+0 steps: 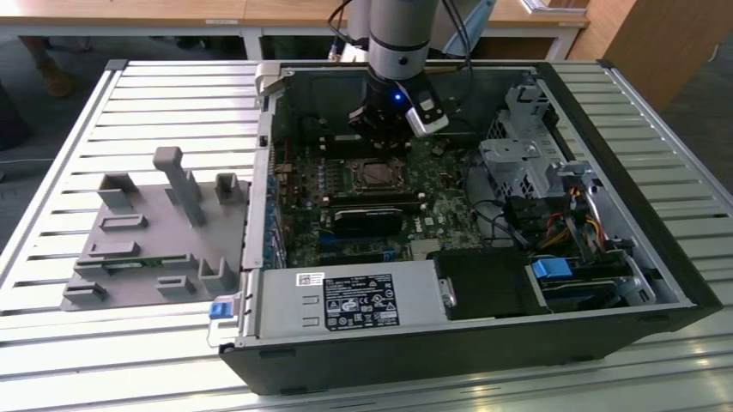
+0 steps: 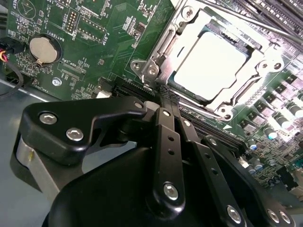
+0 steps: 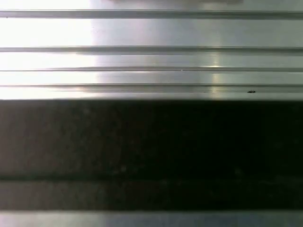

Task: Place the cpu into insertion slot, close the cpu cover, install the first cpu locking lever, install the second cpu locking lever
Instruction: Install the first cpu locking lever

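Observation:
In the second wrist view the cpu (image 2: 210,64) lies flat in the insertion slot (image 2: 142,67), its silver top bright. The cpu cover (image 2: 255,59) is down around it as a silver frame. A thin metal lever rod (image 2: 236,20) runs along one side of the socket. My gripper (image 2: 165,92) is shut, its black fingers (image 2: 166,142) meeting at the tip just beside a socket corner, with nothing seen between them. In the exterior view my gripper (image 1: 382,137) hangs inside the open computer case, just behind the insertion slot (image 1: 372,174).
The green motherboard (image 1: 447,206) carries a coin battery (image 2: 42,49), black memory slots (image 1: 366,204) and small capacitors (image 2: 284,118). A drive cage (image 1: 521,163) and cables stand at the exterior view's right. A grey fixture (image 1: 160,232) sits on the slatted table (image 3: 151,56) left of the case.

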You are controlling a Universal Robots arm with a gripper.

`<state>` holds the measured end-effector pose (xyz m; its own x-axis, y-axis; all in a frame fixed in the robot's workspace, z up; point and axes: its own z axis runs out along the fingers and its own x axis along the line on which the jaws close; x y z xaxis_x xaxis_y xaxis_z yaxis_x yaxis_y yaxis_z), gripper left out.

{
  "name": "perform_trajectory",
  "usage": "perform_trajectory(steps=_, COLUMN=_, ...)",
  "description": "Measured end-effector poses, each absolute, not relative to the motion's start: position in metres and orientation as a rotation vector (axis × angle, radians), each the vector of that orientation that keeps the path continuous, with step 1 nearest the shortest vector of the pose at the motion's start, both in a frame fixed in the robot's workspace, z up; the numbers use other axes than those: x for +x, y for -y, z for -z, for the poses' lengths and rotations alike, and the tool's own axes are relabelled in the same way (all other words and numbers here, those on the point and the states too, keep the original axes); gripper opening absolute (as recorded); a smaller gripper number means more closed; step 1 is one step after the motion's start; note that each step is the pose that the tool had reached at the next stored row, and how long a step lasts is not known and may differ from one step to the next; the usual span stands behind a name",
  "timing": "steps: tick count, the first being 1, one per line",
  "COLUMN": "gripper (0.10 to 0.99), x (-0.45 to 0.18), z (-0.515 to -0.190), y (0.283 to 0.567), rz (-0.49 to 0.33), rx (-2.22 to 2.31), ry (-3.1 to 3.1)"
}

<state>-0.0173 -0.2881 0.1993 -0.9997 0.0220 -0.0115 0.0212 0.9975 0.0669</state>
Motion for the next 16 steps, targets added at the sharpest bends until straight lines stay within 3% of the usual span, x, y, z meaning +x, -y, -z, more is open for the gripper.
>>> perform_trajectory(steps=16, gripper=0.118, x=-0.0172, z=-0.1985, y=0.2871, rz=-0.097, rx=0.034, ry=-3.127)
